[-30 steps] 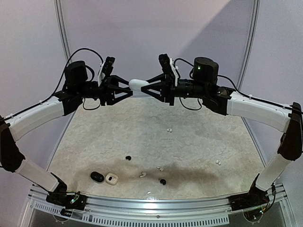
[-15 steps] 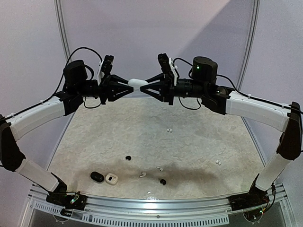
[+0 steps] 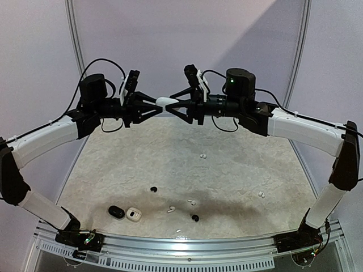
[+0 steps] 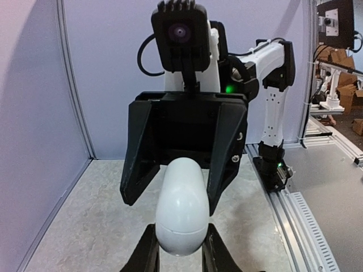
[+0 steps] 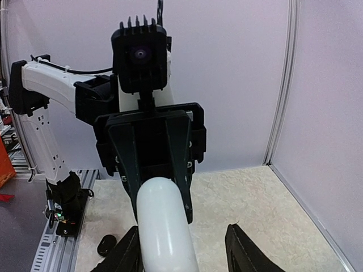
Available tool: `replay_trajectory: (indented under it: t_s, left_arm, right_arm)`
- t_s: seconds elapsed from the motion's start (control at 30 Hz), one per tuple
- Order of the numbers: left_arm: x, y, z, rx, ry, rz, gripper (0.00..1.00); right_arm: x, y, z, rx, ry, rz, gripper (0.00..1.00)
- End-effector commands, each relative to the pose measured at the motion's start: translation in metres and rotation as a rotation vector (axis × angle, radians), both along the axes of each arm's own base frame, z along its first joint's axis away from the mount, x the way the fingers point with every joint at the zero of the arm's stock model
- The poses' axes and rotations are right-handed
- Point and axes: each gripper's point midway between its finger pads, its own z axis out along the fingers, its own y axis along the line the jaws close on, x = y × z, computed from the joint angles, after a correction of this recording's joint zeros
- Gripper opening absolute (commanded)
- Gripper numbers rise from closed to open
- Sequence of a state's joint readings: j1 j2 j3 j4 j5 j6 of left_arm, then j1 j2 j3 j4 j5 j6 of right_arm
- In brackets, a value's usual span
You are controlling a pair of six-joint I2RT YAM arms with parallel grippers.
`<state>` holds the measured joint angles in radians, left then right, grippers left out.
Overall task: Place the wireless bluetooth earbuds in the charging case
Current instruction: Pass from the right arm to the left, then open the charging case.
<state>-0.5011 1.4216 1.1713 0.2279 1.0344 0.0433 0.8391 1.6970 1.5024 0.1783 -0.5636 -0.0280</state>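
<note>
I've got the charging case point(image 3: 164, 102) lying left-right up high, left gripper point(image 3: 155, 103) pinching one end, right gripper point(image 3: 174, 105) spread loose round the other.

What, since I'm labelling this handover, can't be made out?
- Lid seam of case: top view too small; wrist views show only smooth shell.
- Which way earbuds lie: top view, too small.
- Whether right gripper touches case: right wrist view, bottom edge cuts it off; top view too small.

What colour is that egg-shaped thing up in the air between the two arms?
Glossy white all over: the charging case shows best in the left wrist view.
</note>
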Motion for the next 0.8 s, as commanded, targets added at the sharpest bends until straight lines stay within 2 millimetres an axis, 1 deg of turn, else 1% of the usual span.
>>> replay_trajectory:
  t_s: [0.0,0.1,0.17,0.27,0.37,0.53,0.67,0.77]
  left_arm:
    - [-0.012,-0.001,-0.01,0.052,-0.103,-0.013,0.0]
    - [-0.011,0.001,-0.019,0.095,-0.153,0.006,0.0]
    - [-0.012,0.003,-0.029,0.139,-0.184,0.014,0.0]
    - [-0.012,0.005,-0.034,0.171,-0.233,0.027,0.0]
    - [-0.014,0.006,-0.037,0.182,-0.256,0.023,0.0]
    - [-0.014,0.006,-0.033,0.162,-0.25,0.02,0.0]
    - [-0.019,0.004,-0.027,0.122,-0.185,-0.007,0.0]
    - [-0.025,0.003,-0.031,0.114,-0.121,-0.038,0.0]
  right_arm:
    - [0.014,0.005,-0.007,-0.029,0.036,-0.063,0.49]
    - [0.016,0.007,-0.008,-0.036,0.045,-0.067,0.47]
    - [0.018,0.008,-0.007,-0.042,0.053,-0.069,0.46]
    - [0.021,0.01,-0.011,-0.055,0.062,-0.076,0.45]
    - [0.024,0.011,-0.015,-0.065,0.07,-0.085,0.45]
    - [0.026,0.011,-0.022,-0.086,0.079,-0.095,0.44]
    - [0.028,0.01,-0.03,-0.11,0.093,-0.105,0.44]
    - [0.031,0.01,-0.031,-0.117,0.1,-0.119,0.45]
